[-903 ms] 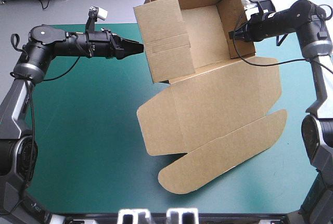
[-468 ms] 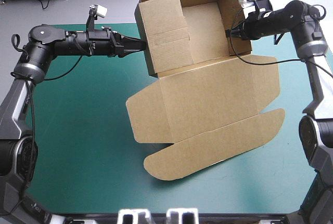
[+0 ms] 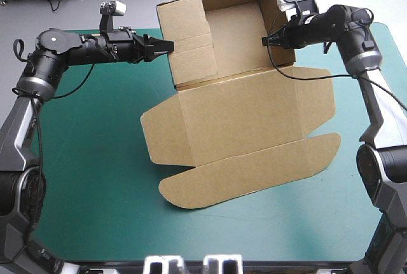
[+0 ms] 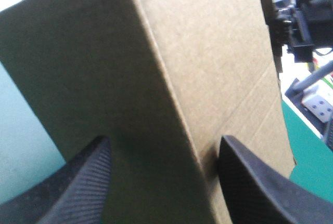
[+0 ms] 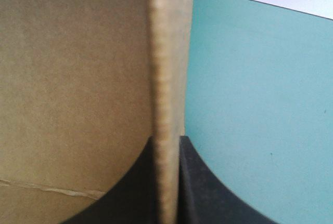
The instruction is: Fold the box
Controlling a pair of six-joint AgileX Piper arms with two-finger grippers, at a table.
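**Status check: fold progress**

1. Locate the box (image 3: 254, 105). It sits on the far half of the table (image 3: 95, 159). Its tray section (image 3: 232, 29) is at the table's far edge, and its lid panel (image 3: 241, 134) lies flat toward the middle.
2. Confirm the completed work. The tray's side walls and far wall stand raised, but the left wall's flap is not yet folded down and tucked.
3. Check the left end effector (image 3: 166, 46). Its fingers stand wide apart, with the tray's outer left corner between them, so nothing is clamped.
4. Check the right end effector (image 3: 270, 40). It is pinched nearly closed on the edge of the right wall (image 3: 273, 7).
5. Assess the remainder. The tray's left side is still unfinished. You should judge the job late-stage, with folding the left flap into the tray still left to do.
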